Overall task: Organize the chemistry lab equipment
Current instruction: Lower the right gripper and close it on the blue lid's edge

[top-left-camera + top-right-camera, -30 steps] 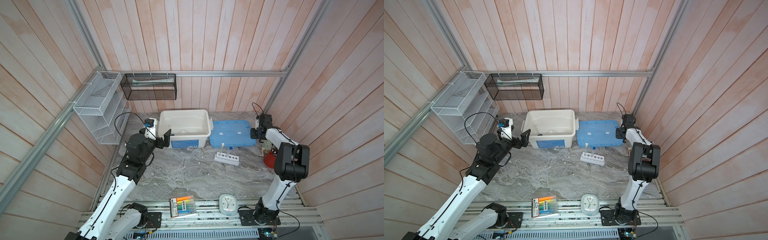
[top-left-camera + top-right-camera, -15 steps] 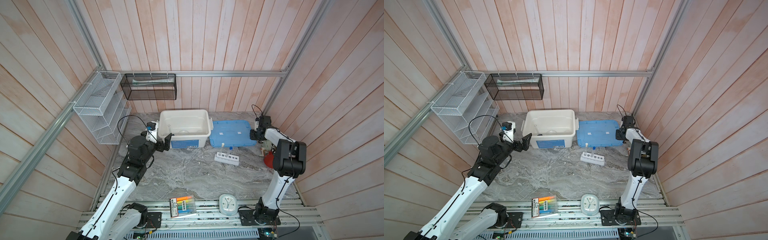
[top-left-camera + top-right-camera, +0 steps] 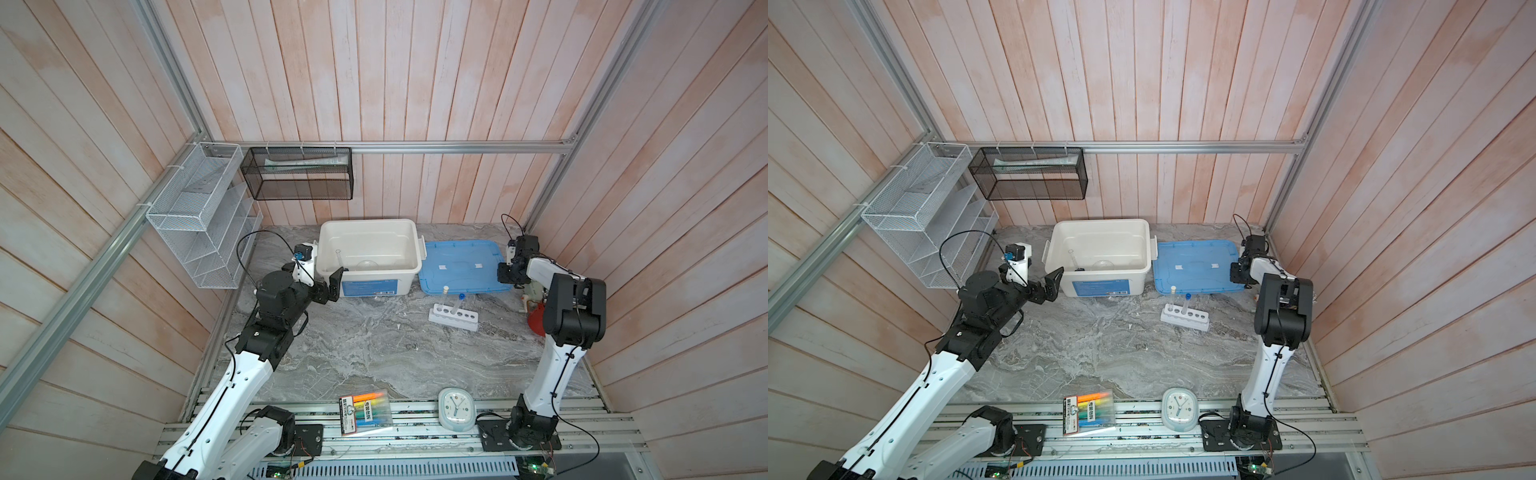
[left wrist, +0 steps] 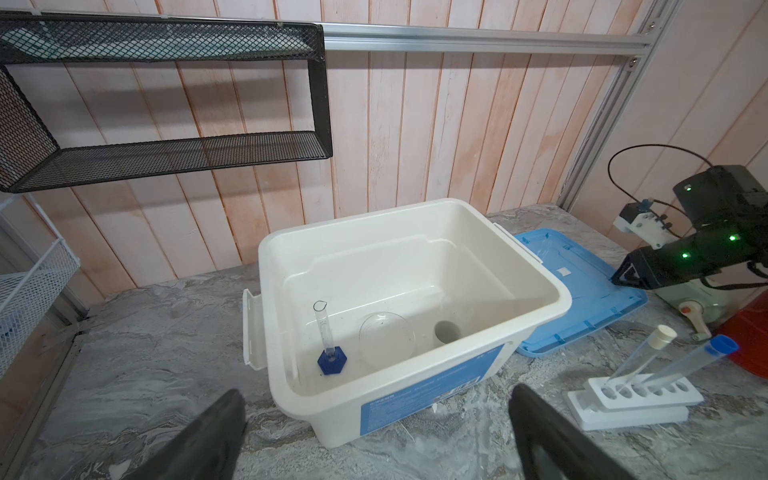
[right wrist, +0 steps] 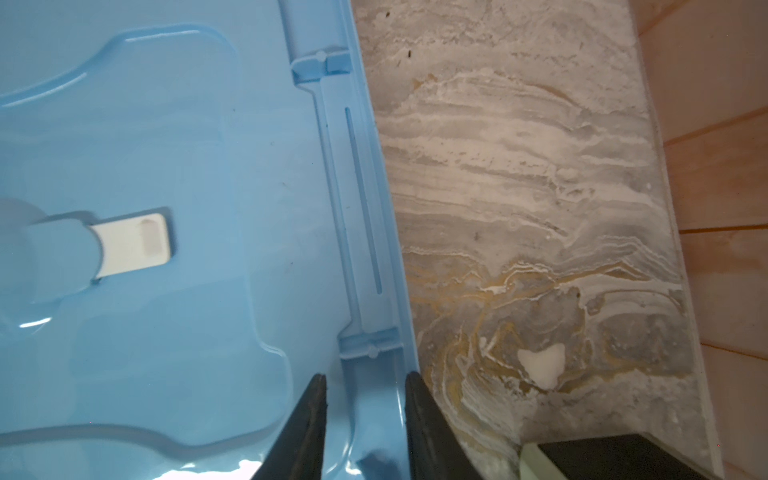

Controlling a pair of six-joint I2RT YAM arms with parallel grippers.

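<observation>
Two capped tubes (image 4: 688, 362) leaning in the white rack (image 4: 690, 398) on the surface (image 4: 145, 374): likely light and brittle, best pinched mid-barrel; left claw (image 4: 376, 392) spread empty, right claw (image 5: 365, 376) astride the blue lid (image 5: 166, 124) rim, grip unclear.

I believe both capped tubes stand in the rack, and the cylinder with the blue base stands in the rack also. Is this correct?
Not quite. The white-capped tube and the blue-capped tube do stand in the rack, but the cylinder stands inside the white bin, not in the rack. The left wrist view shows it.
</observation>
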